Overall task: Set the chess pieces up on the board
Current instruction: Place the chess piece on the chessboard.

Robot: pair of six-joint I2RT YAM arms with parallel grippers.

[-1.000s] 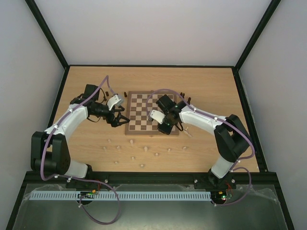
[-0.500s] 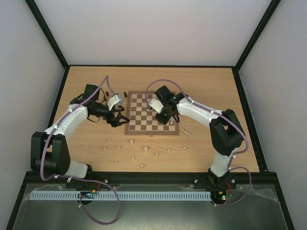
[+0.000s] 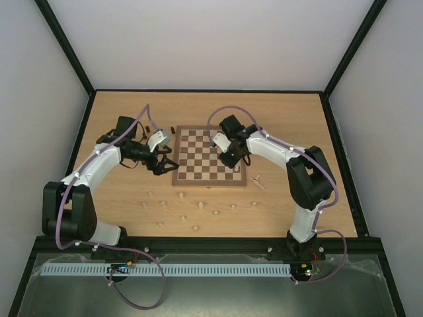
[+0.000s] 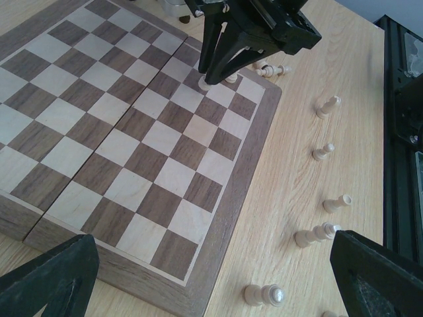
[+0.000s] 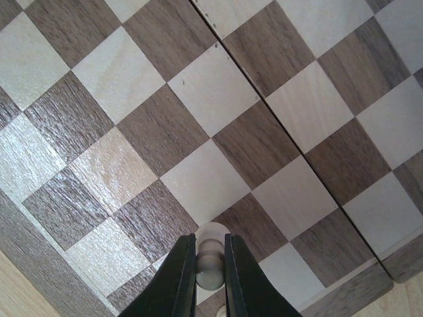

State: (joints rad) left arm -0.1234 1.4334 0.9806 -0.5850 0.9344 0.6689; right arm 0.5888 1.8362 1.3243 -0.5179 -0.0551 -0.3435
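Holding: my right pincer (image 5: 210, 246) is closed narrow on a pale chess piece (image 5: 211, 232), gripped between both fingers.
Board: the chessboard (image 5: 198, 99) lies directly under that pincer; the piece is over a square near the rim.
Left pincer: my left pincer (image 4: 211, 284) is spread wide over the board's edge.
Loose pieces: pale chessmen (image 4: 328, 105) lie on the counter (image 4: 291, 172) right of my left pincer.

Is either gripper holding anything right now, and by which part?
Right gripper pinches a pale chess piece by its sides, one rounded end sticking out past the grip. Left gripper holds nothing.
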